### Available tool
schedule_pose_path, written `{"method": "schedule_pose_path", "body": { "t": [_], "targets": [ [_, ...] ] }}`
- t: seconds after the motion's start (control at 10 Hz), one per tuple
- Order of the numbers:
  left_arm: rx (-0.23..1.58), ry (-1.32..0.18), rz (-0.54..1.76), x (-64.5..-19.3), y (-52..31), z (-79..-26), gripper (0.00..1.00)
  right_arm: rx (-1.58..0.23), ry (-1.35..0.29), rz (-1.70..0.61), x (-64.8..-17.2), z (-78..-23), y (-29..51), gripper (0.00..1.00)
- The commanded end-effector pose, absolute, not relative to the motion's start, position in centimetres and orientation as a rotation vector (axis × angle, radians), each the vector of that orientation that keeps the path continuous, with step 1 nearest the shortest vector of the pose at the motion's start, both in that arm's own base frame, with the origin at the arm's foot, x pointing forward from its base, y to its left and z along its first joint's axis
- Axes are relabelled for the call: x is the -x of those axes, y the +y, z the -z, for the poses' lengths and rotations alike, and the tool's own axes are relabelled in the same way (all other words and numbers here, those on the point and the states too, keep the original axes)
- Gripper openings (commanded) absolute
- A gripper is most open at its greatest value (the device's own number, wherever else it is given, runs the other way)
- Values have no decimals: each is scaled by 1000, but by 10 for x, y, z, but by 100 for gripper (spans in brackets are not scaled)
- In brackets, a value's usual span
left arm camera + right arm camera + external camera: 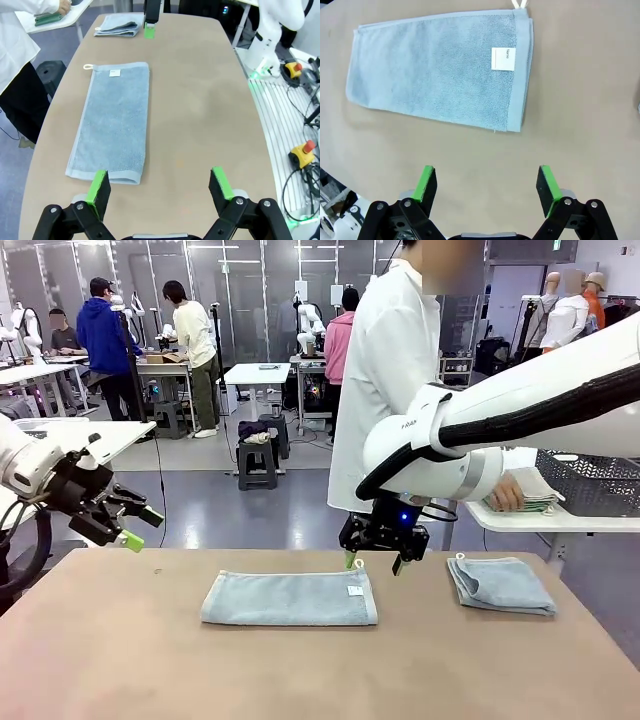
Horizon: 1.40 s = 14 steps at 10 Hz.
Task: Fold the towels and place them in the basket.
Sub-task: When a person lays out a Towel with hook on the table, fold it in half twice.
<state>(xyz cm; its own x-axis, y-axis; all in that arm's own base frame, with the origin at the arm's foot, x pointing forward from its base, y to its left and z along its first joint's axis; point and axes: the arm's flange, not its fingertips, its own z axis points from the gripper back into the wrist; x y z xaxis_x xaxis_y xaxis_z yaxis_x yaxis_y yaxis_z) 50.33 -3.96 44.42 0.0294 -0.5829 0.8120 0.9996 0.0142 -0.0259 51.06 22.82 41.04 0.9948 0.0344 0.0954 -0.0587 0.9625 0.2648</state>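
Right tool (374, 562) apart | left tool (141, 528) apart | towel (290, 598) flat, blue-grey terry, white label (503, 59)

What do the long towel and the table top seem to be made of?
The long towel: probably terry cotton, matte; a fuzzy pile and stitched hem show. The table top: perhaps laminate or coated board, smooth, tan, faint sheen; no grain visible.
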Motion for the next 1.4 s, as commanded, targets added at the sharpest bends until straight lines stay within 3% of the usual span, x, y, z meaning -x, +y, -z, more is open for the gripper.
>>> {"method": "schedule_pose_path", "body": {
  "t": [0.0,1.3],
  "targets": [
    [748,-726,1418,-503,-39,-445,100,-271,-91,-46,-511,-410,228,100],
    [748,-726,1418,-503,-39,-445,100,-137,-117,119,-574,-309,259,100]
  ]
}}
